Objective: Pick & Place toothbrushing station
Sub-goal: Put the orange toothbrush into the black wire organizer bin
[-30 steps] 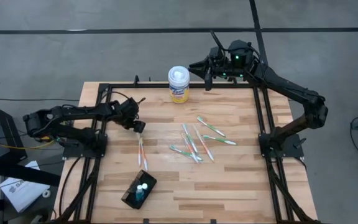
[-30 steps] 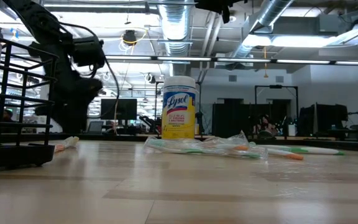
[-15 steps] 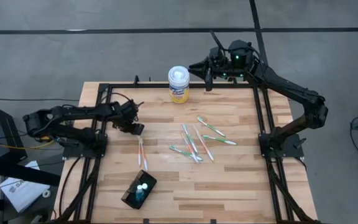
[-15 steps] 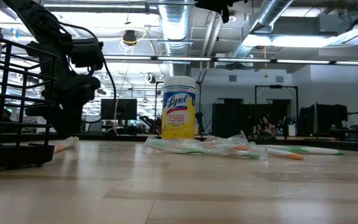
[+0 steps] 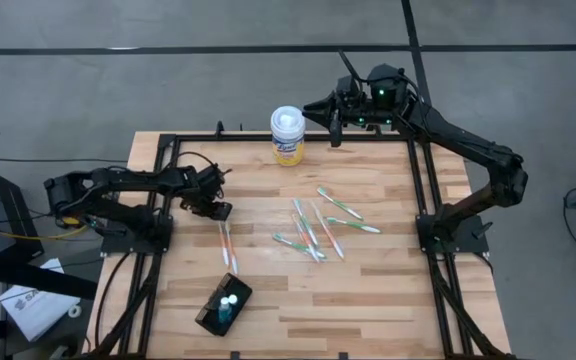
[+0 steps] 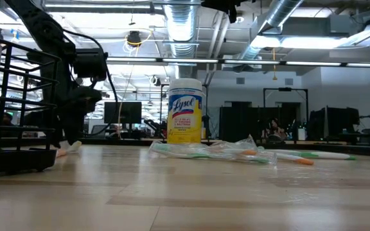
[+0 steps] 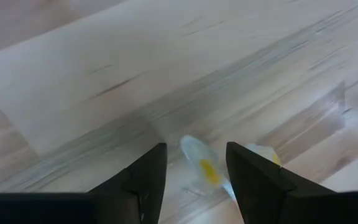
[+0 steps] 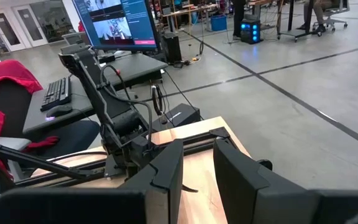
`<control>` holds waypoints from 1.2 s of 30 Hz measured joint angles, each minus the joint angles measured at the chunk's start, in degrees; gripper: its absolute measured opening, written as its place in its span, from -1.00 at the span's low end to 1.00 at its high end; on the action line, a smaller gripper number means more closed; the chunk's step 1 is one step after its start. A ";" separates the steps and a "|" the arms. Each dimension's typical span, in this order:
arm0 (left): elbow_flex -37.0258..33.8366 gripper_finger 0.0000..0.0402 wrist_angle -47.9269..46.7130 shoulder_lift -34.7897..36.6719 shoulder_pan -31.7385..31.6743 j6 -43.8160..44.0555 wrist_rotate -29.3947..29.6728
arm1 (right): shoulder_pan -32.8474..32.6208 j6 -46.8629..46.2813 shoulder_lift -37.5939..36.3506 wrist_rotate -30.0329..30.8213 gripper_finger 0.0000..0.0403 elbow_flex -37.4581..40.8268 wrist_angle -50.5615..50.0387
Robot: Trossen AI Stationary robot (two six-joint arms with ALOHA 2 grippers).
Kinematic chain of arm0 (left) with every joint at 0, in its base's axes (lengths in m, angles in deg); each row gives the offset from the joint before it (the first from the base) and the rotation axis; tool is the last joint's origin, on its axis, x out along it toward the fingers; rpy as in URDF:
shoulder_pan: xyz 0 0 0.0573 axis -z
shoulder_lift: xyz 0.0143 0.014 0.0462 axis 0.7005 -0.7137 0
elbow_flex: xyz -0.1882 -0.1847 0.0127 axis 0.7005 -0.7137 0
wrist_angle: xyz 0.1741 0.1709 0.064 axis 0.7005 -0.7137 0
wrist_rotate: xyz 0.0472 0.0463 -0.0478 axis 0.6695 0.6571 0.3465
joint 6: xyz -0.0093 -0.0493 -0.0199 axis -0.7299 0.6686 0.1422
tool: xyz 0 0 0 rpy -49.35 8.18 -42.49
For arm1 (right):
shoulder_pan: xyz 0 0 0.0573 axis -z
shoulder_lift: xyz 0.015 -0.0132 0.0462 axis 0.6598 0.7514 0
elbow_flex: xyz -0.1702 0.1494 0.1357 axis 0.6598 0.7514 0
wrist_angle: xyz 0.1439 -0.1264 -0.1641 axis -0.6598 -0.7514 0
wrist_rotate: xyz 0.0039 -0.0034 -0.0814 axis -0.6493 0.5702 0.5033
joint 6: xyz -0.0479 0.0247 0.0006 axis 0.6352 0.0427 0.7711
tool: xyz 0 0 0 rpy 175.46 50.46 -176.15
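Seen from above, the toothbrushing station (image 5: 224, 305) sits near the table's front edge, well apart from the wipes canister (image 5: 287, 136) at the back rail. Between the two, nearer the station, a pair of wrapped toothbrushes (image 5: 228, 245) lies on the wood, and the left gripper (image 5: 218, 209) hangs right over their far ends, fingers spread with nothing between them. A loose scatter of toothbrushes (image 5: 318, 228) lies off to the canister's front right. The right gripper (image 5: 333, 122) waits just beside the canister, raised above the back rail.

From table height, the station (image 6: 11, 102) fills the near left as black bars, the canister (image 6: 185, 111) stands upright farther back, and the left arm comes down between them.

Past the left wrist's fingers (image 7: 145, 177), a wrapped brush end (image 7: 204, 168) lies on the table (image 7: 166, 56) in the gap, touched by neither.

At the right wrist, the fingers (image 8: 163, 177) stand slightly apart, holding nothing, pointing over the table corner.
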 joint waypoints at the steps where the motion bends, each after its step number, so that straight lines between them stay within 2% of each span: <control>1: -0.08 -0.19 0.39 0.13 0.00 0.13 0.01 | 0.00 0.02 0.00 0.00 -0.59 0.00 0.04; 10: -0.17 -0.21 3.00 -0.41 0.07 1.44 -0.19 | 0.00 0.02 0.00 0.00 -0.59 0.00 0.08; 20: -0.21 -0.52 3.02 -0.50 0.04 1.85 -0.23 | 0.02 0.02 0.00 0.00 -0.59 0.00 0.11; 26: -0.24 -0.92 3.02 -0.52 0.00 1.87 -0.42 | 0.13 0.04 0.00 0.00 -0.59 0.00 0.11; 34: -0.36 -0.96 3.69 0.07 0.07 1.91 0.51 | 0.13 0.09 0.00 -0.97 -0.59 0.00 0.32; 36: -0.42 -0.96 7.03 0.84 0.11 2.07 1.03 | 0.13 0.07 0.02 -1.50 -0.59 0.02 1.73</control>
